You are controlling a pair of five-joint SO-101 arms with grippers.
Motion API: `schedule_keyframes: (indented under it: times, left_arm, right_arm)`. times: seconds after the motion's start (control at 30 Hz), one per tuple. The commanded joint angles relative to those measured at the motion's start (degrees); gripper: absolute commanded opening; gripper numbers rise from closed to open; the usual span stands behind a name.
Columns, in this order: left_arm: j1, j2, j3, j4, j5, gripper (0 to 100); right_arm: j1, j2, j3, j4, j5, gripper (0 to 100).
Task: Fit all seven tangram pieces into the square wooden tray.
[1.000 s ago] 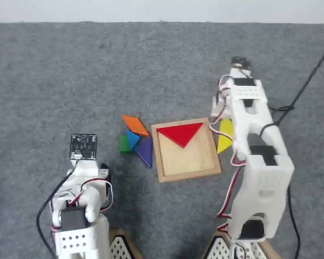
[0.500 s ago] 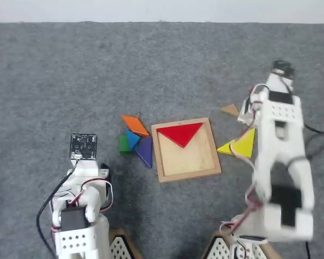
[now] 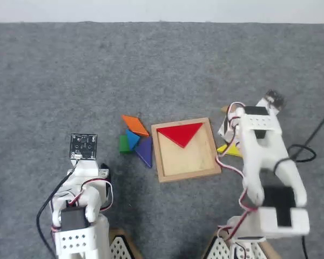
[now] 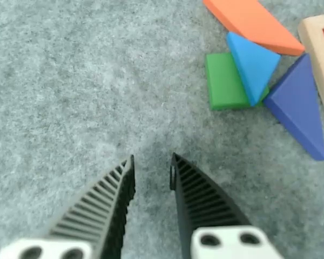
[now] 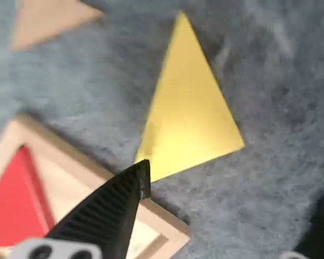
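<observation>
1. The table (image 3: 70, 70) has a grey, carpet-like top.
2. The wooden tray (image 3: 190, 175) lies flat near its middle.
3. At the tray's 9 o'clock, an orange parallelogram (image 3: 135, 124), green square (image 3: 122, 144), blue triangle (image 3: 132, 138) and purple triangle (image 3: 144, 150) lie bunched together.
4. At its 3 o'clock lies a yellow triangle (image 5: 189, 108), with a tan triangle (image 5: 43, 19) near it at 2 o'clock.

White arms (image 3: 265, 162), black ribbed left claw (image 4: 152, 158), red cables (image 3: 230, 163)

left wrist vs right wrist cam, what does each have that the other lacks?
Left wrist: open left hand, orange piece, blue triangle, green piece, purple triangle. Right wrist: open right hand by the yellow triangle, plus a tan triangle. Both: grey carpet, and part of the wooden tray with the red triangle in it.
</observation>
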Motion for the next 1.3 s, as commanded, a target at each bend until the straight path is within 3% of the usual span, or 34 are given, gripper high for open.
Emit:
schedule_keyframes:
  times: [0.0,0.3,0.53,0.67,0.8,1.0,1.27]
  left_arm:
    - [-0.1,-1.3,-0.7,0.4,0.6,10]
    - [-0.1,-1.3,-0.7,0.4,0.6,10]
    - [-0.1,-1.3,-0.7,0.4,0.6,10]
    - [-0.1,-1.3,-0.7,0.4,0.6,10]
    - [-0.1,-1.3,-0.7,0.4,0.6,10]
    - [-0.1,-1.3,-0.7,0.4,0.6,10]
    - [-0.1,-1.3,-0.7,0.4,0.6,10]
  right_arm:
    - [-1.6,4.0,-5.1,1.5,0.4,46.6]
    - [8.1,13.1,-15.8,1.1,1.6,43.7]
    - [16.0,21.3,-29.6,2.0,13.4,43.4]
    - [18.4,25.3,-38.3,9.6,23.0,43.4]
    - [15.8,26.1,-41.9,20.1,22.5,43.4]
    - [7.7,18.0,-38.5,23.3,16.1,38.8]
    - [-2.3,1.0,-10.9,8.7,16.6,34.9]
